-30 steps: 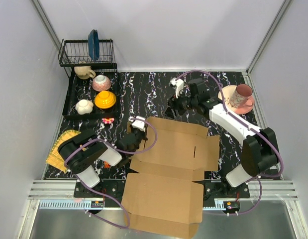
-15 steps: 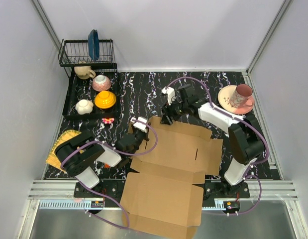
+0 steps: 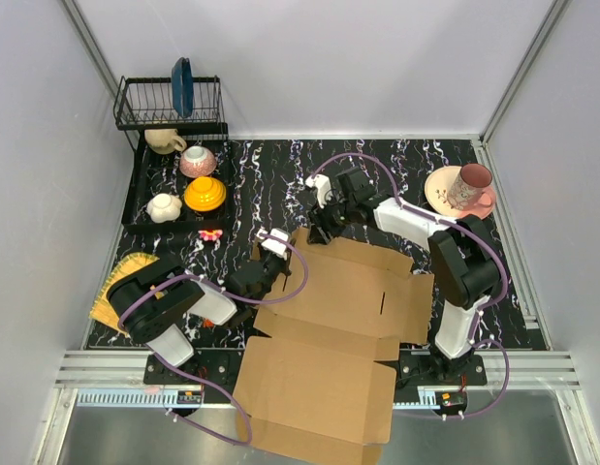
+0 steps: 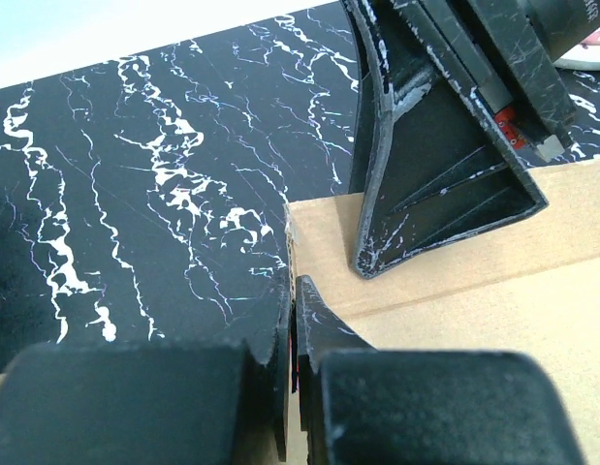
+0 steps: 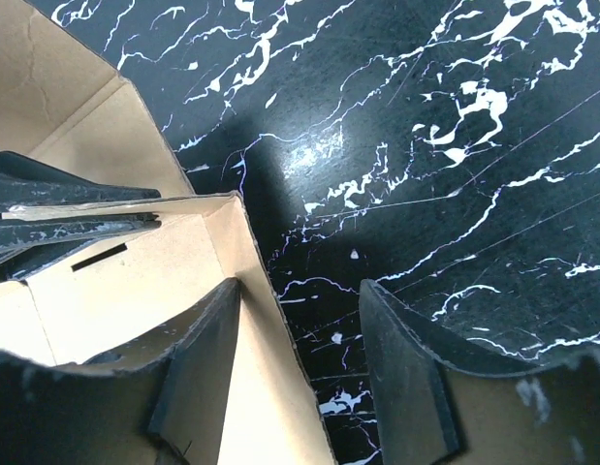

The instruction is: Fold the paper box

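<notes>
The paper box [image 3: 348,291] is a large brown cardboard sheet with flaps, standing open with raised sides in the middle of the table and hanging over the near edge. My left gripper [image 3: 264,269] is shut on its left edge; in the left wrist view the jaws [image 4: 292,310] pinch the thin cardboard edge [image 4: 493,281]. My right gripper [image 3: 316,231] is open at the box's far left corner. In the right wrist view [image 5: 300,329] one finger is over the cardboard [image 5: 115,291] and the other over the black table, with the edge between them, not gripped.
A black dish rack [image 3: 169,111] with a blue plate [image 3: 183,87] stands at the back left, with cups and bowls [image 3: 205,194] in a tray in front of it. A pink cup on a saucer [image 3: 469,186] is at the back right. A yellow mat [image 3: 120,286] lies at the left.
My right gripper has moved down to the box's far left corner. The left gripper has stayed shut on the left edge.
</notes>
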Available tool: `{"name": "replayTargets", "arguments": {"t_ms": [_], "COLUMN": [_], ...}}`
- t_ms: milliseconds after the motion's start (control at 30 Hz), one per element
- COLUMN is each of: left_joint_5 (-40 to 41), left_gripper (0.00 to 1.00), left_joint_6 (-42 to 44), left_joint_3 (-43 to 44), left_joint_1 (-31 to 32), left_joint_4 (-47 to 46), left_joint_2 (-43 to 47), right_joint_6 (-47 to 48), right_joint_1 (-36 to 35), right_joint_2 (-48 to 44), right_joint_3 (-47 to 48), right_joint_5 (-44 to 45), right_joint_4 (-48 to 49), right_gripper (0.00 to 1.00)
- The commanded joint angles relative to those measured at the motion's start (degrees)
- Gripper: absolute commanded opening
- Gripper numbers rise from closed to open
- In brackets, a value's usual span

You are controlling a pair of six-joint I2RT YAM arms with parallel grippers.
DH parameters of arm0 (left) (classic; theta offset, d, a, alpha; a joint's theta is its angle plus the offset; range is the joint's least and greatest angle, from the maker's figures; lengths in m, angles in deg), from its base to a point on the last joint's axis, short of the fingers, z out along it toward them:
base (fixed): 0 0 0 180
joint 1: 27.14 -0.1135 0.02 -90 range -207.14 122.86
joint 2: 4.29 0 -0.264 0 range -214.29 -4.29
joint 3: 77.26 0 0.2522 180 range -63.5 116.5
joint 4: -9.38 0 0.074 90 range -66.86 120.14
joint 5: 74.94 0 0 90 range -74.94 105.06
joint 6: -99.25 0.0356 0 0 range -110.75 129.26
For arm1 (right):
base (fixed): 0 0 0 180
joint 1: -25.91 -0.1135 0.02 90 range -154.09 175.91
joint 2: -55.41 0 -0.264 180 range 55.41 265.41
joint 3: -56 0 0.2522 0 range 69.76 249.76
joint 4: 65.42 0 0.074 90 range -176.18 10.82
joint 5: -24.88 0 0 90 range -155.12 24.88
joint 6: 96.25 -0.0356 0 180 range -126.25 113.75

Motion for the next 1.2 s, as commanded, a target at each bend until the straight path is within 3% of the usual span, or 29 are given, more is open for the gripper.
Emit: {"name": "replayTargets", "arguments": {"t_ms": [0,467,533,633,667,700,800,1033,1167], "left_joint_5": [-1.2,4.6,6.0,8.6,10.9,11.8,13.9,19.3,22.6], "left_gripper": [0.0,0.02,0.1,0.53,0.71,0.77,0.86,0.88,0.88], "left_joint_6": [1.5,0.3,0.3,-0.8,-1.5,-1.9,-1.5,-6.9,-9.3], "left_joint_3": [0.8,1.5,2.1,2.8,3.0,3.1,4.2,7.2,6.7], "left_joint_1": [0.4,0.4,0.4,0.4,0.4,0.3,0.4,0.4,0.1], "left_joint_4": [-22.2,-22.2,-22.2,-22.0,-21.7,-21.2,-15.4,13.8,21.9], "left_joint_2": [1.5,-0.2,-0.3,0.6,1.2,2.7,6.5,21.7,26.0], "right_joint_6": [1.1,-0.2,-0.4,0.1,0.2,0.7,2.3,7.2,9.3], "right_joint_1": [-0.5,-0.5,-0.5,-0.7,-0.9,-1.0,-1.2,-3.3,-4.9], "right_joint_2": [0.3,-2.5,-4.3,-6.8,-7.6,-8.5,-12.4,-20.0,-23.1], "right_joint_3": [1.2,-3.7,-4.0,-4.2,-4.1,-3.9,-4.1,-8.1,-15.2], "right_joint_5": [-0.4,2.4,4.4,10.9,15.5,17.4,25.8,43.6,51.6], "right_joint_4": [0.7,-0.1,-0.3,-1.5,-1.9,-2.8,-3.1,1.7,8.7], "right_gripper": [0.52,0.05,0.0,0.0,0.0,0.0,0.0,0.0,0.0]}}
